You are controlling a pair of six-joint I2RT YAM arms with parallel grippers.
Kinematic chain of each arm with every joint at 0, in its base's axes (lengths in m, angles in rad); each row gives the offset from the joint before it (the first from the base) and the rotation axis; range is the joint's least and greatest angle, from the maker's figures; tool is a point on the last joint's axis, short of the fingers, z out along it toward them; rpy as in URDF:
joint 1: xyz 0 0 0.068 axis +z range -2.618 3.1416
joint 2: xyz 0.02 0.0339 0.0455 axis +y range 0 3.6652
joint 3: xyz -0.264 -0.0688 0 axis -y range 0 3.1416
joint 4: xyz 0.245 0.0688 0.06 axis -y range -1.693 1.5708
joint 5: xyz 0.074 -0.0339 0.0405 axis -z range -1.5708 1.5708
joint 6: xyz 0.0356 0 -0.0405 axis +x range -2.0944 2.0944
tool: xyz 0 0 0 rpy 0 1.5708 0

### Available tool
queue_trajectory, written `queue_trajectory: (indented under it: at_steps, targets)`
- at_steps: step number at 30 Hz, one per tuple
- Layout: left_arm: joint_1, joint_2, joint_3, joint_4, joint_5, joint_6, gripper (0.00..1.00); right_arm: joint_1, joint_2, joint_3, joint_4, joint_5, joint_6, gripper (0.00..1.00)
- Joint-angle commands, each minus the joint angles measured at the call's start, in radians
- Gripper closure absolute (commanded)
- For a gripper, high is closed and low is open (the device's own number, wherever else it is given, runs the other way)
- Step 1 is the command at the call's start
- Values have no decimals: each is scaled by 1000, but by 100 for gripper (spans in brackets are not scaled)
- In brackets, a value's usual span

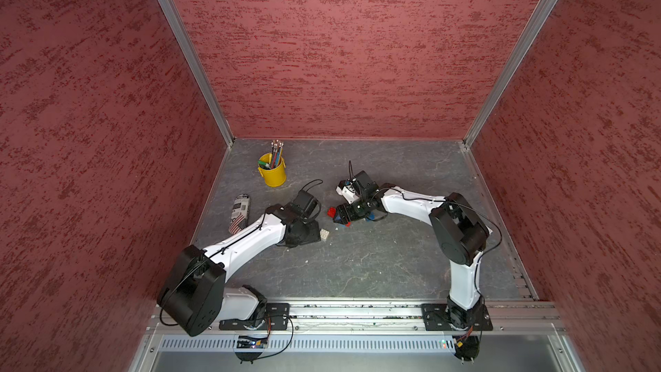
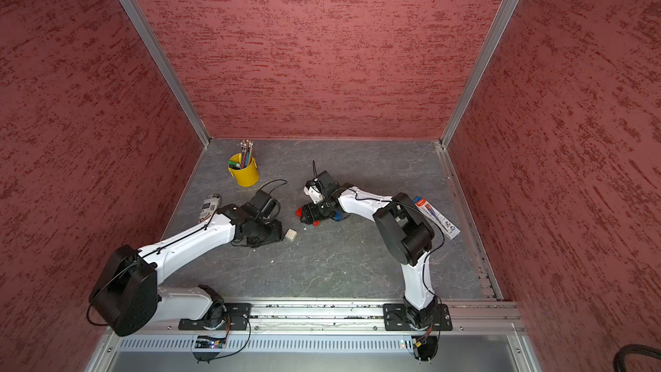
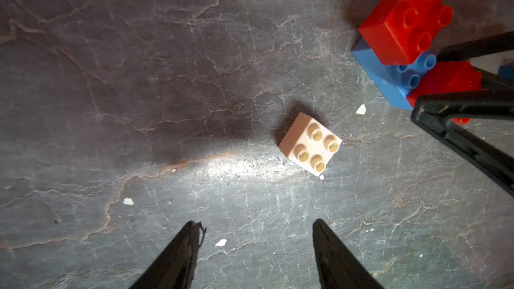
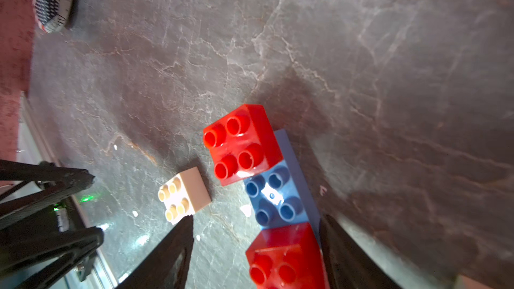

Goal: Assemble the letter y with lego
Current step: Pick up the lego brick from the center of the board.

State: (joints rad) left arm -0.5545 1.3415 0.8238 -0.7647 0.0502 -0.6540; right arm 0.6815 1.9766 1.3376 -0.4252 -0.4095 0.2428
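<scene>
Hovering open, empty, left hand (image 3: 256, 223) faces white studded square brick (image 1: 324, 234) at 7 o'clock of joined red-and-blue plastic bricks (image 1: 331, 211) on grey counter (image 3: 139, 79); right hand (image 4: 258, 218), open, straddles one red end

Grey table (image 1: 357, 263), white brick (image 1: 324, 234), yellow cup (image 1: 273, 175)

Red brick (image 4: 242, 143), blue brick (image 4: 274, 198), white brick (image 4: 183, 194)

One red brick (image 4: 283, 262) partly off-frame
</scene>
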Motion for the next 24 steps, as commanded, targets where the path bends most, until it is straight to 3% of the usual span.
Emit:
queue_trajectory:
  at_steps: [1, 17, 24]
  targets:
    - [8, -17, -15, 15, 14, 13, 33, 19, -14, 64, -54, 104, -49, 27]
    - [23, -61, -71, 22, 26, -10, 33, 119, 114, 214, -232, 338, -179, 32]
    - [23, -70, -86, 43, 44, -20, 33, 123, 127, 224, -223, 339, -182, 42]
